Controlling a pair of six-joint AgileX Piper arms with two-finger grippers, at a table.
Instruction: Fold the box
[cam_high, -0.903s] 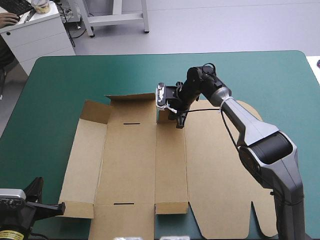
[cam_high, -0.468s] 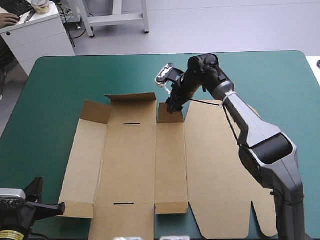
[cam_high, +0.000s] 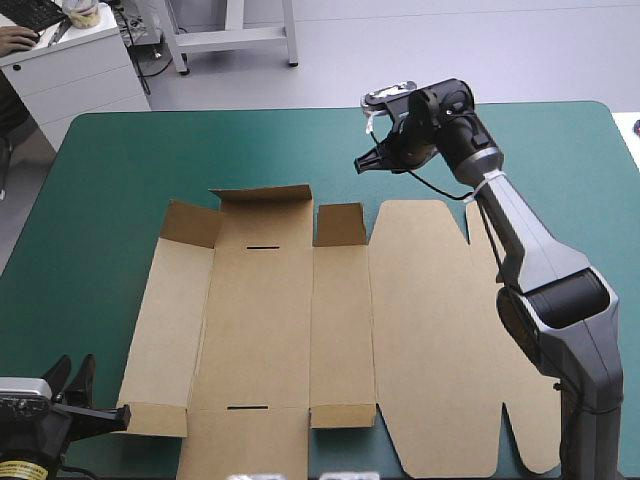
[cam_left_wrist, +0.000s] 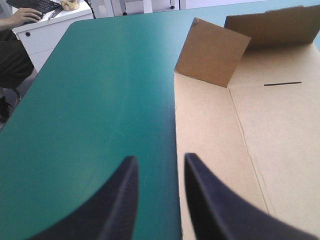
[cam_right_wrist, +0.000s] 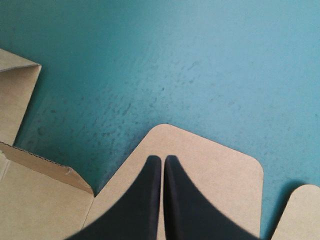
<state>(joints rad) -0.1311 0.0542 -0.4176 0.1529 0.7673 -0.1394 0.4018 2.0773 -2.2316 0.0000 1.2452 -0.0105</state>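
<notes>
The brown box (cam_high: 290, 320) lies as a cut sheet on the teal-green cover, with three far flaps tilted up, the small one (cam_high: 340, 224) among them. Its broad lid panel (cam_high: 420, 320) lies flat on the right. My right gripper (cam_high: 362, 163) hangs shut and holding nothing above the cover, beyond the box's far edge. In the right wrist view its tips (cam_right_wrist: 161, 160) sit over a rounded lid tab (cam_right_wrist: 210, 170). My left gripper (cam_high: 72, 378) is at the box's near left corner, open. Its fingers straddle the box's left edge (cam_left_wrist: 176, 150) in the left wrist view (cam_left_wrist: 159, 161).
A small raised flap (cam_high: 150, 418) stands at the box's near left corner, just beside my left gripper. The table's far edge (cam_high: 300, 108) runs behind my right gripper. A white cabinet (cam_high: 70, 70) stands past the far left corner.
My right gripper has left the small far flap, rising and moving away to the far right. The flap stays tilted up. My left gripper's fingers have spread apart.
</notes>
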